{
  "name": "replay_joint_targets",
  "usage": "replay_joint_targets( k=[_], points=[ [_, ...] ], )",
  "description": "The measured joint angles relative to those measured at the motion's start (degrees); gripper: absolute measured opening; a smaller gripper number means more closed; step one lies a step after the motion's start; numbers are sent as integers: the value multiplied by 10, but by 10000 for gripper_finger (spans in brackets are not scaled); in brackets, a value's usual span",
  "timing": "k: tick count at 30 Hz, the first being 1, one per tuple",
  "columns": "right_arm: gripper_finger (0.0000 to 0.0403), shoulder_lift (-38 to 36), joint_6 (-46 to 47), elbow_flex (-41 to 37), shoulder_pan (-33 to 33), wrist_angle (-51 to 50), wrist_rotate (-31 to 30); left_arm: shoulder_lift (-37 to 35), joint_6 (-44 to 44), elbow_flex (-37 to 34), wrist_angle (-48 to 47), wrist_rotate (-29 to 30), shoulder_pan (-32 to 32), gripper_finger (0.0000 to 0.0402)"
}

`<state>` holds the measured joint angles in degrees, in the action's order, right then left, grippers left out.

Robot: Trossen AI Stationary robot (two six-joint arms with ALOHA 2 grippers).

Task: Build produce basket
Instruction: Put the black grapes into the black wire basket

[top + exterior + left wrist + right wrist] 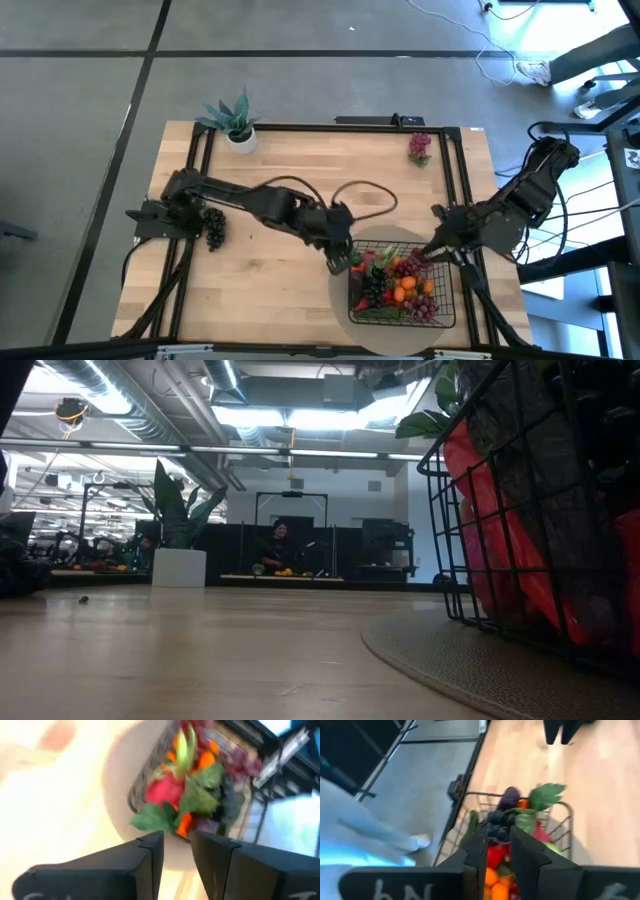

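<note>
Filling the basket, both arms at its rim

Hovering at the basket's (452,312) far left corner, the left gripper (340,262) shows its fingers a narrow gap apart with nothing between them, so it looks either just emptied or waiting to fetch more. The right gripper (437,246) hangs over the far right rim, its jaws also narrowly parted and empty in the wrist view, likely steadying or checking the load. The basket sits on a round mat (345,300) near the table's (300,290) right front edge. Inside lie tangerines (402,291), red grapes (404,266), dark grapes (372,290), a dragon fruit (164,791) and green leaves. Two bunches remain outside: dark grapes (214,227) at the left, purple grapes (420,147) at the far right. A potted plant (238,122) stands at the far left.
</note>
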<state>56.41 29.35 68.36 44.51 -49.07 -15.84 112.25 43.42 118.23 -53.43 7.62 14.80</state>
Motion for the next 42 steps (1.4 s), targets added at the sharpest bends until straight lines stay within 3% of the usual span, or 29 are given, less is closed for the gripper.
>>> replay_joint_targets(
  k=[6, 10, 18, 24, 33, 42],
  points=[
    [70, -19, -10, 0, 0, -10, -60, -48, 103, 1, -108, 80, -2, 88],
    [70, -25, 2, 0, -15, -32, -96, -74, 180, 0, -197, 96, -2, 88],
    [70, -26, -30, 0, -76, -44, -74, -88, 335, 0, -369, 95, 6, 88],
    [70, -21, -74, 0, -147, -44, -33, -98, 341, -33, -366, 92, 5, 88],
    [70, -9, -104, 0, -246, -38, 11, -179, 353, -195, -366, 83, 0, 88],
    [70, -6, -105, 0, -286, -15, 35, -296, 509, -398, -357, 14, -3, 88]
  ],
)
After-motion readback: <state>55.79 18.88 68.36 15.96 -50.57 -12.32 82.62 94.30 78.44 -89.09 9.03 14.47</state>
